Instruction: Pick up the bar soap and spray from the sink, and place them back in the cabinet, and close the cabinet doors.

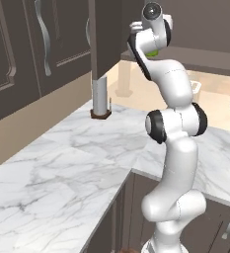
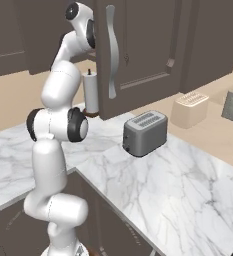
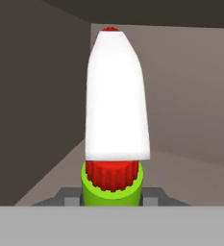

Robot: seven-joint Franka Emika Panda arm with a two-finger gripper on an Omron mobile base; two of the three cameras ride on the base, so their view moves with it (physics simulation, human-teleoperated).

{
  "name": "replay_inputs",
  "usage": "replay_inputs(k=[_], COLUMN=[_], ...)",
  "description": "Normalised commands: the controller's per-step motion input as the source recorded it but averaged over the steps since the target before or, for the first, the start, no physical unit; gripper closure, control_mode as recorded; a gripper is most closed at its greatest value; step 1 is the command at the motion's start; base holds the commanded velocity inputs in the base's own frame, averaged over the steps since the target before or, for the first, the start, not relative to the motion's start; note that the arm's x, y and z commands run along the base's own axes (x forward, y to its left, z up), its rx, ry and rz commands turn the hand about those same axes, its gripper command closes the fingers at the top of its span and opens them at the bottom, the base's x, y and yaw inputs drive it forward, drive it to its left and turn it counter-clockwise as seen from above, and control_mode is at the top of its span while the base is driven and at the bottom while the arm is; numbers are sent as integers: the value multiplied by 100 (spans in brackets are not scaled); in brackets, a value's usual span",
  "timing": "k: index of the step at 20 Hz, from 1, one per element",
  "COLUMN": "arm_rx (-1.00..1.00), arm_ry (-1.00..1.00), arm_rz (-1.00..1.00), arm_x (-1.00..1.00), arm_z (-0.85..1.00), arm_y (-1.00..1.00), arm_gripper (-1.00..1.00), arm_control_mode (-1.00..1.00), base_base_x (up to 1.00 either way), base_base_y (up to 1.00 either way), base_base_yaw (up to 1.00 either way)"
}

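The hand view shows the gripper [image 3: 112, 194] clamped on the green spray bottle with red-and-white nozzle [image 3: 114, 120] inside the dark brown wall cabinet [image 3: 36, 105].

We see the bench [image 1: 62, 173] in polished white marble veined with grey. The cabinet doors [image 2: 138, 45] look like matt dark brown wood, their handles [image 2: 111, 50] smooth brushed metal. The toaster [image 2: 144, 133] has a satin grey metal shell. The spray [image 3: 114, 139] appears as smooth plastic: white nozzle, ribbed red collar, green neck.

White marbled worktop [image 2: 178, 185]
1 grey toaster [image 2: 144, 133] and 1 paper-towel roll [image 1: 100, 100] stand on it.
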Motion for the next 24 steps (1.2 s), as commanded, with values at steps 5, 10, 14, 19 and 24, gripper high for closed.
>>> replay_inputs(k=[5,10,14,19,24], arm_rx=[0,0,0,0,0], arm_ry=[0,0,0,0,2], arm_rz=[0,0,0,0,0], arm_x=[25,21,26,17,2], arm_z=[0,0,0,0,0], arm_y=[-14,-7,-1,-2,0], arm_gripper=[100,100,100,100,-100], arm_control_mode=[-100,-100,-100,-100,-100], base_base_x=[0,0,0,0,0], base_base_y=[0,0,0,0,0], base_base_yaw=[0,0,0,0,0])
